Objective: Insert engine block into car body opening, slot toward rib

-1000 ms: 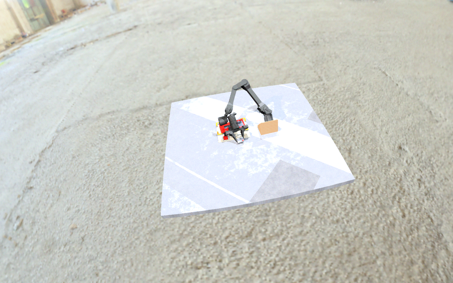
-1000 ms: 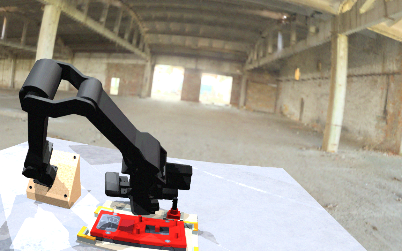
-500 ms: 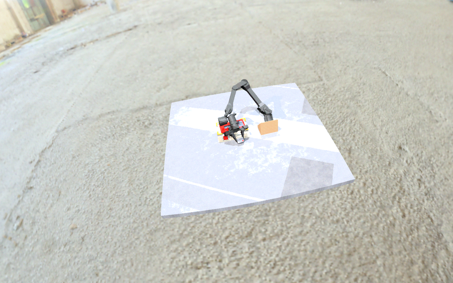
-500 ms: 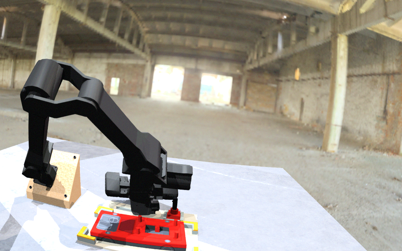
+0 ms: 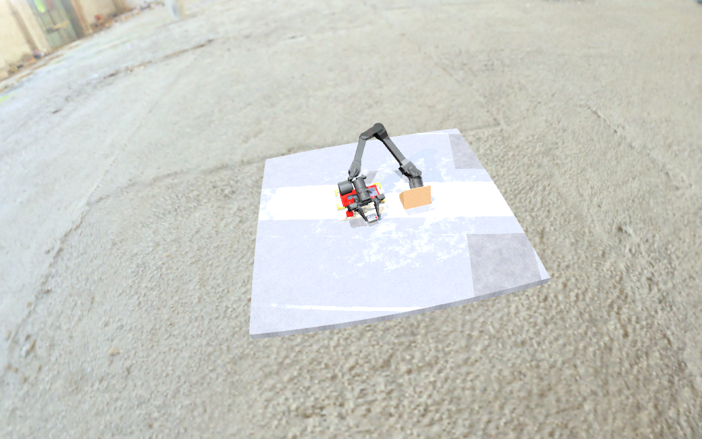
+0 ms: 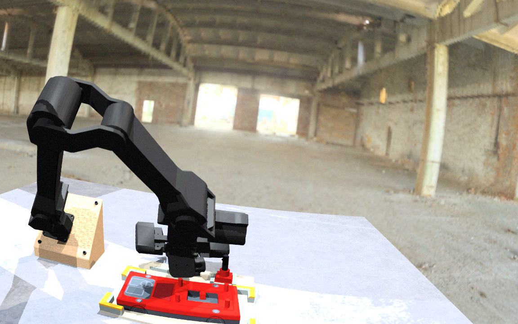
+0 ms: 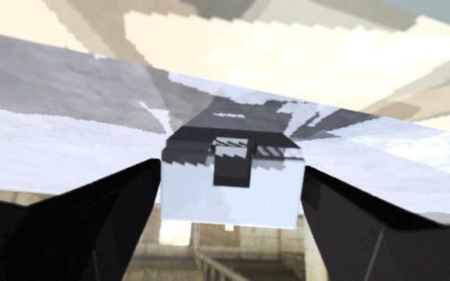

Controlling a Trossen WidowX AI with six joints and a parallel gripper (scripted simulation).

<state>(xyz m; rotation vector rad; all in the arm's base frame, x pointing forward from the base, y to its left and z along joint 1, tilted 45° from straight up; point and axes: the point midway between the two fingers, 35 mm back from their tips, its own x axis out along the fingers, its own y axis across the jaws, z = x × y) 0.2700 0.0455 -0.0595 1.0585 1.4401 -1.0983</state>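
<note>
Engine block point(image 5: 372, 217) point(image 7: 230, 203): centre of the wrist frame, between the fingertips, pale face toward the camera, dark slot in the middle of its upper edge. Top view has it at the near edge of the fixture, outside the car body. Exterior view: block hidden behind the gripper.

Gripper point(image 5: 372, 213) point(image 6: 190, 267) point(image 7: 230, 171): fingers open, block between them, thin gap at each side in the wrist view. Can't tell whether either tip touches, or what the block's underside rests on.

Car body point(image 5: 348, 200) point(image 6: 172, 303): red, lower centre of the exterior frame, lying flat. Opening point(image 6: 193, 298) is in its right half, small red rib point(image 6: 202, 295) in it, short red pegs point(image 6: 225, 287) around it. Block is not seated there.

Yellow-and-grey corner brackets point(image 6: 112, 304) sit around the body on the cream base plate point(image 6: 247, 279). Red part with a black post point(image 6: 223, 276) stands upright behind the body's right end.

Black arm point(image 5: 394, 150) point(image 6: 152, 161) arches from the wooden wedge mount point(image 5: 416, 197) point(image 6: 91, 239), left in the exterior frame, down to the fixture. All on the pale table point(image 5: 309, 272) point(image 6: 313, 249).
</note>
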